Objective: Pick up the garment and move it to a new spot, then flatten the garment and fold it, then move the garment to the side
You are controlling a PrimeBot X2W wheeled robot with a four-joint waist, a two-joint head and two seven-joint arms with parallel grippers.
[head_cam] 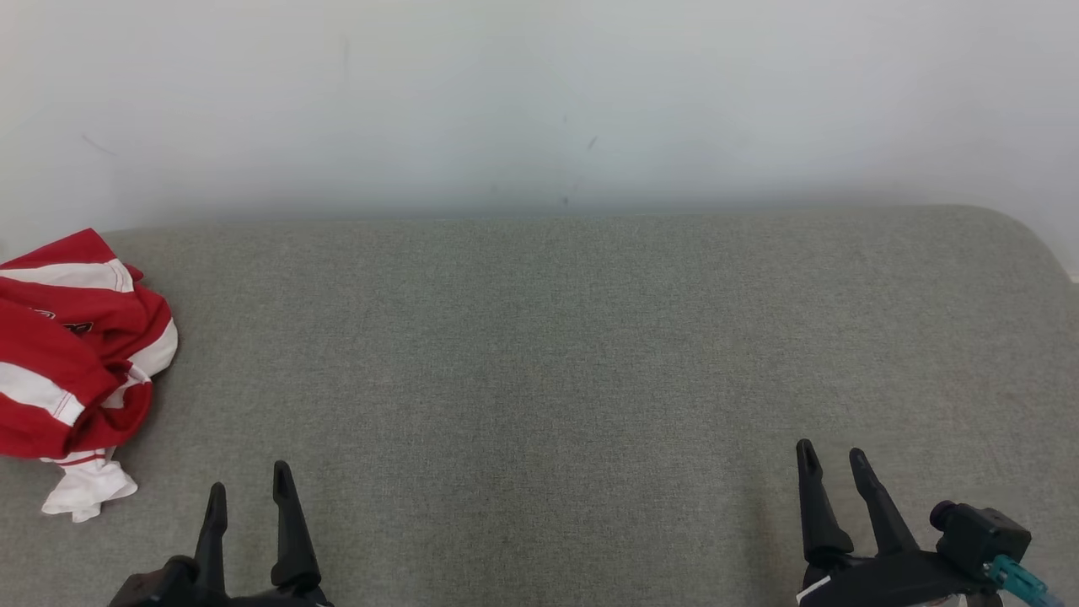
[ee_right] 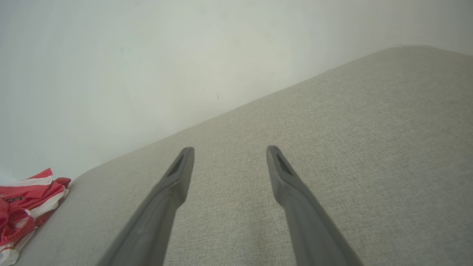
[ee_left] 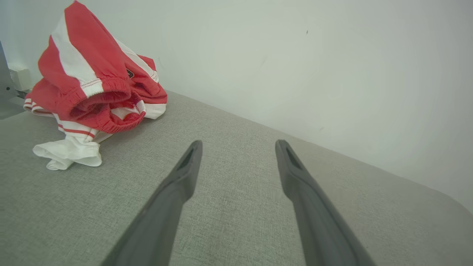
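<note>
The garment (head_cam: 72, 362) is red with white stripes and lies crumpled in a heap at the far left of the grey fabric surface (head_cam: 556, 354). In the left wrist view the garment (ee_left: 92, 92) sits up and to the left of the fingers, its elastic waistband facing me. It also shows small at the lower left of the right wrist view, garment (ee_right: 22, 207). My left gripper (head_cam: 249, 480) stands open at the lower left, to the right of the heap and apart from it. My right gripper (head_cam: 830, 455) stands open at the lower right, far from the cloth. Both hold nothing.
A pale wall (head_cam: 539, 101) runs along the back edge of the surface. The surface rounds off at its far right corner (head_cam: 1020, 232). A grey object with a white block (ee_left: 14, 85) stands behind the garment in the left wrist view.
</note>
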